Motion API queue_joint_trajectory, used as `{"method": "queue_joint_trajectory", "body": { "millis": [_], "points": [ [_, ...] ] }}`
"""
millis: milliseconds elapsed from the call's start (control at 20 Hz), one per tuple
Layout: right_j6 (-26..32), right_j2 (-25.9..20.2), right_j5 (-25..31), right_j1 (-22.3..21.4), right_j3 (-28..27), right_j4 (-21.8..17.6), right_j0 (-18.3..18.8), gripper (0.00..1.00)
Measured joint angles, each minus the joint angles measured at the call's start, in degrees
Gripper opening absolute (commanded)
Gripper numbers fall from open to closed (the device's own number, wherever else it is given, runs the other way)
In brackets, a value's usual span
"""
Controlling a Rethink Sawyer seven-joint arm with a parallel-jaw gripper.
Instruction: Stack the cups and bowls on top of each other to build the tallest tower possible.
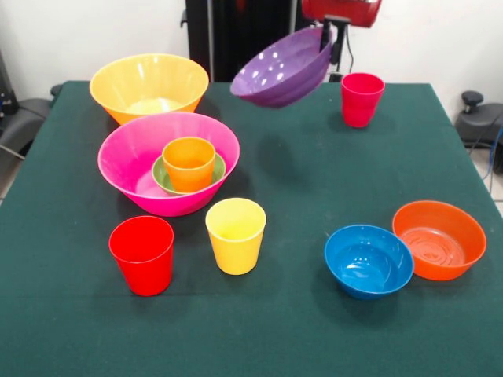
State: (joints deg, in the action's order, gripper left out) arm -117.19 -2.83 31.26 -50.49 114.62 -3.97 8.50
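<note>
The hand (333, 39) comes down from the top edge and is mostly cut off; only a red part of the arm and a dark piece at the rim of the wide purple bowl (281, 72) are visible, and its fingers seem to pinch that rim, though the contact itself is hard to make out. The purple bowl hangs in the air, tilted with its opening toward the left, above the far middle of the green desk (299, 204). The big hot-pink bowl (134, 153) stands on the left part of the desk; inside it lies the small green bowl (167, 179), partly hidden by the orange cup (189, 162) standing in it. The big orange-yellow bowl (148, 85) is just behind the pink one, its lower edge covered by it. The red cup (142, 254) and the yellow cup (236, 234) stand near each other in front. The crimson-pink cup (361, 98) stands far right, its left side just beside the purple bowl. The blue bowl (368, 260) touches the medium orange bowl (439, 239) at the right
</note>
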Motion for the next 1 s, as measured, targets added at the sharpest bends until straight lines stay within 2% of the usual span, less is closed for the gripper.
{"method": "queue_joint_trajectory", "body": {
  "millis": [300, 550, 750, 1000],
  "points": [
    [0.0, 0.5, 7.7, -2.5, -2.3, 0.2, -0.4, 0.00],
    [0.0, 0.5, 11.0, -3.3, -5.2, 0.2, -0.2, 0.00],
    [0.0, 0.4, 12.0, -3.3, -7.5, 0.2, 0.9, 0.00],
    [0.0, -0.5, 12.0, -2.3, -11.1, 0.2, 4.3, 0.00]
  ]
}}
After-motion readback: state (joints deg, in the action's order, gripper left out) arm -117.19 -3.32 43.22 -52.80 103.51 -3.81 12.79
